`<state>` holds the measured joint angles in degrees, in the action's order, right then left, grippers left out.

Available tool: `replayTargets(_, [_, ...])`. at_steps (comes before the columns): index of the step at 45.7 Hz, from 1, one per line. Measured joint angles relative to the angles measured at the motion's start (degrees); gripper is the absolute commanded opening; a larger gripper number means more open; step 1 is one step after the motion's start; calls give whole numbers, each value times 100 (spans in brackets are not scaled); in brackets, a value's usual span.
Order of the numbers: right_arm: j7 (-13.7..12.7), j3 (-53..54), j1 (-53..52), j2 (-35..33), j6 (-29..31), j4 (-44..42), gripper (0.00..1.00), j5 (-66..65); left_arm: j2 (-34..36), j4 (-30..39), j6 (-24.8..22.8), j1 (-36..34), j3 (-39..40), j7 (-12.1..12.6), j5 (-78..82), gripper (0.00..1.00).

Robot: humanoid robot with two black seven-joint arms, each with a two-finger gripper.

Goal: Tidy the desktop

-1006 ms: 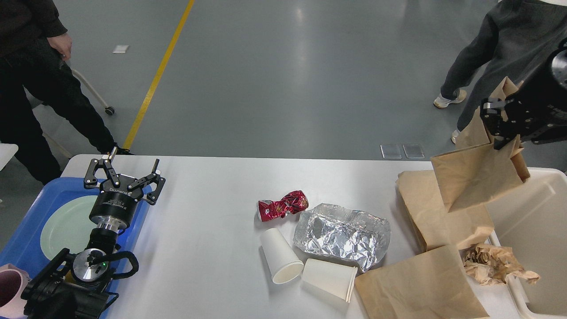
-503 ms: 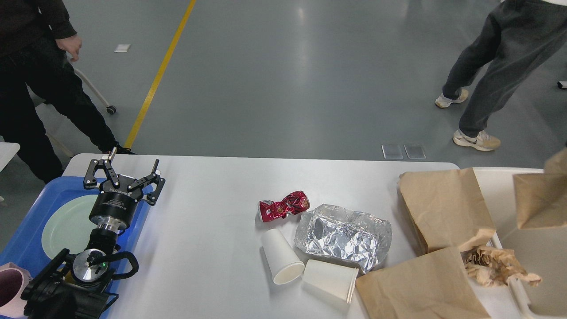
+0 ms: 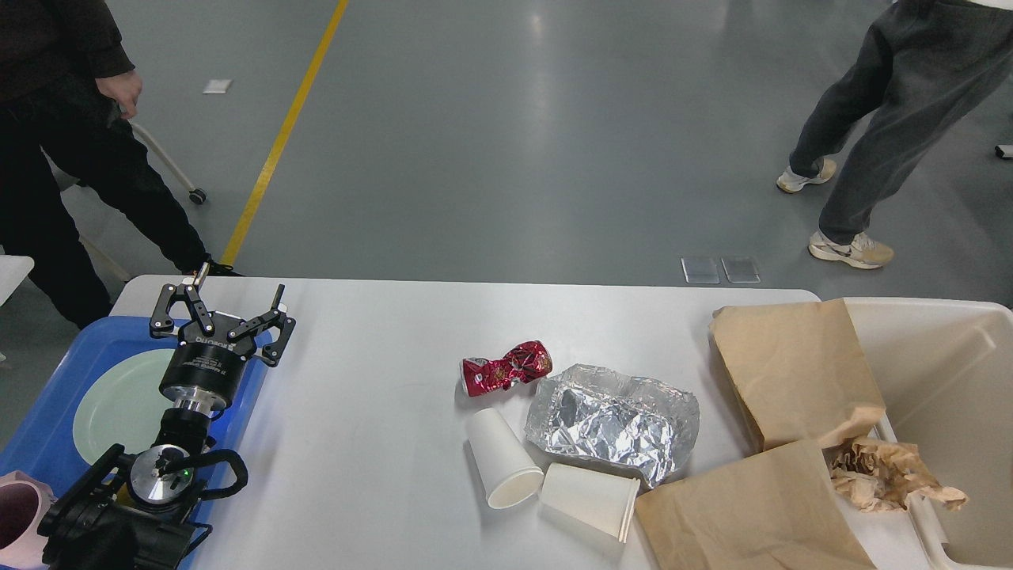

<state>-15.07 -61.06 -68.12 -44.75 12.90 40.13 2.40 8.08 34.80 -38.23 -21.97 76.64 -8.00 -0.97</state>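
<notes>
While the left claw (image 3: 225,310) hangs over the far left end of the desktop (image 3: 372,412), its fingers are spread wide apart with nothing between them, sitting right above the inner edge of the blue tray (image 3: 47,412). The right claw isn't anywhere in the shot. That tray has a pale green plate (image 3: 119,404) in it and overlaps the left side of the white surface, which fills most of the lower view.

Using the crumpled foil (image 3: 613,419) as the landmark, since it's pretty much mid-surface: a crushed red can (image 3: 506,368) lies just to its upper left, a white paper cup (image 3: 500,457) on its side is just left of it, and a second tipped cup (image 3: 589,499) sits right under its near edge, touching the first one I think, hard to say from this angle. To the right of the foil there's a flat brown paper bag (image 3: 795,372), and another brown bag (image 3: 752,518) lower right of it, running off the bottom. A wad of crumpled brown paper (image 3: 886,473) rests further right, on the rim of the cream bin (image 3: 950,372) at the surface's right end.
</notes>
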Motion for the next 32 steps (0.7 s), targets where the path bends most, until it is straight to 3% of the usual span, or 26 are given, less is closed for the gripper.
replayTargets(14, [11,1433,2704,1427,-529,-2627,0,35,0,-2,0,-3,0,0,0,96])
replayTargets(27, [12,1624,3322,2048,-869,-3146,0,42,0,-6,-2,-5,0,0,0,96])
replayTargets(28, [12,1624,3333,2059,-875,-3147,2,41,0,-6,-2,-6,0,0,0,96])
replayTargets(29, [12,1624,3341,2068,-882,-3147,14,41,0,-6,-2,-5,0,0,0,96])
replayTargets(32, [12,1625,3353,2093,-901,-3147,62,41,0,-5,-2,-5,0,0,0,96])
